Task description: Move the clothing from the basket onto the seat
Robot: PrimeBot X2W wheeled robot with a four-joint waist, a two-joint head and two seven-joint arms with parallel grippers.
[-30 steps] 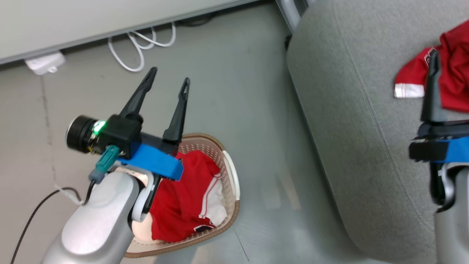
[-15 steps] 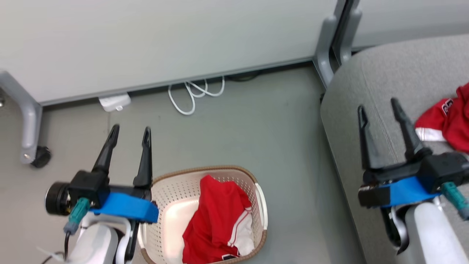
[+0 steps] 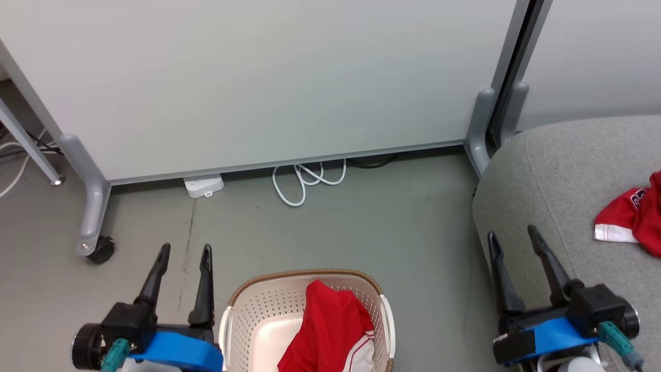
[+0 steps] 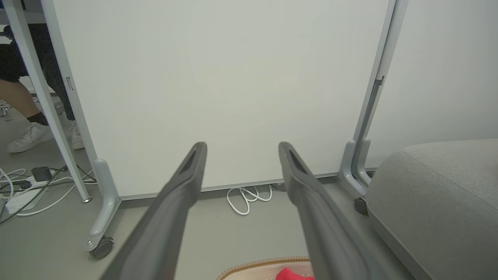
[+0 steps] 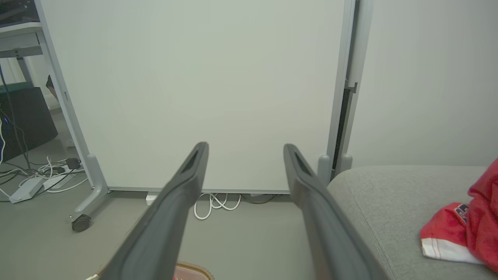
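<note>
Here, basket [image 3: 256, 309] on grey floor [image 3: 413, 232].

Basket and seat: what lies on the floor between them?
Nothing: in the head view, the stretch of grey floor between the basket and the seat is bare.

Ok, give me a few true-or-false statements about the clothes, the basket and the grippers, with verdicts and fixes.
1. A red garment lies in the basket. True.
2. The left gripper is shut on that garment. False: it is open and empty, to the left of the basket.
3. A second red garment lies on the seat. True.
4. The right gripper touches the second red garment. False: it is open and apart from it.
5. The basket stands on the seat. False: it stands on the floor beside the seat.
</note>
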